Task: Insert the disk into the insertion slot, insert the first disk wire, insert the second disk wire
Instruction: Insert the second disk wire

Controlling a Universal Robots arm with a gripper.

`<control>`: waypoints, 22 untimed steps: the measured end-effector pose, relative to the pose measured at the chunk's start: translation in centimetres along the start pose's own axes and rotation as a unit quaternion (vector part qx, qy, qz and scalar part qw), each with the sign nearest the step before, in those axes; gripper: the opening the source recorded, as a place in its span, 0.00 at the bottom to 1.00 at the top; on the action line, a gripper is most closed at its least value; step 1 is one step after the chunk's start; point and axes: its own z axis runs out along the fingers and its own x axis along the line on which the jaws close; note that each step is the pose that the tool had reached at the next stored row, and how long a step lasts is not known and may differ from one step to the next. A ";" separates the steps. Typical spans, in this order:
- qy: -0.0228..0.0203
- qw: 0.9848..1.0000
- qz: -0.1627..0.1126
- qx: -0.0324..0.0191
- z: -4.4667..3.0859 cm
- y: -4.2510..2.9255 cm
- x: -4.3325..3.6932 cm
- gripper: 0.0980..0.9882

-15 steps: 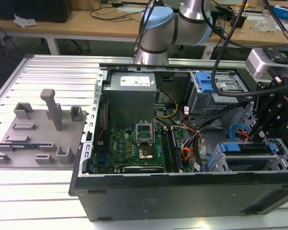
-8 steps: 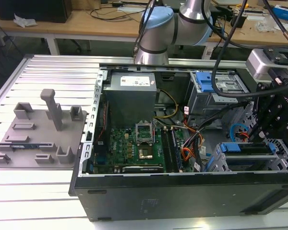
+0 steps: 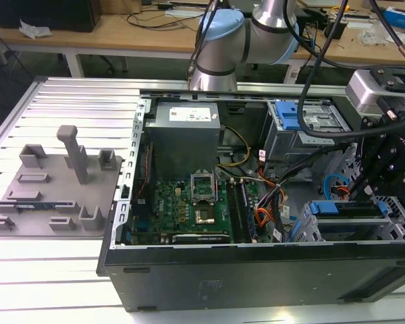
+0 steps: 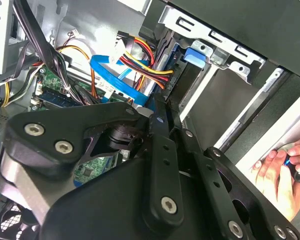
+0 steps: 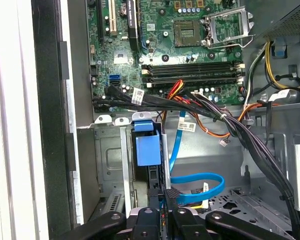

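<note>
the disk [image 5: 149,165] stands on edge seated in the insertion slot [image 5: 109,160], gripper [image 5: 162,210] closed narrow on a disk wire's plug, and the looping second disk wire [image 5: 197,182] just beside could, i judge, snag or get pinched.

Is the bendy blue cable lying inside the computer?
Yes, in the first wrist view the blue cable loops across the grey floor inside the case, just above the gripper.
</note>
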 end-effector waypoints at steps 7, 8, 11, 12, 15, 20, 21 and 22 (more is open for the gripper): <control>0.000 1.000 0.000 0.000 0.30 -0.13 -0.01 0.07; 0.000 1.000 0.000 0.000 0.35 -0.13 -0.01 0.07; 0.000 1.000 0.000 0.000 0.42 -0.14 0.00 0.07; 0.000 1.000 0.000 0.000 0.45 -0.14 0.00 0.07; 0.000 1.000 0.000 0.000 0.62 -0.14 0.00 0.07; 0.000 1.000 0.000 0.000 0.84 -0.14 0.00 0.07; 0.000 1.000 0.000 0.000 0.90 -0.14 0.00 0.07; 0.000 1.000 0.000 0.000 0.94 -0.14 0.00 0.07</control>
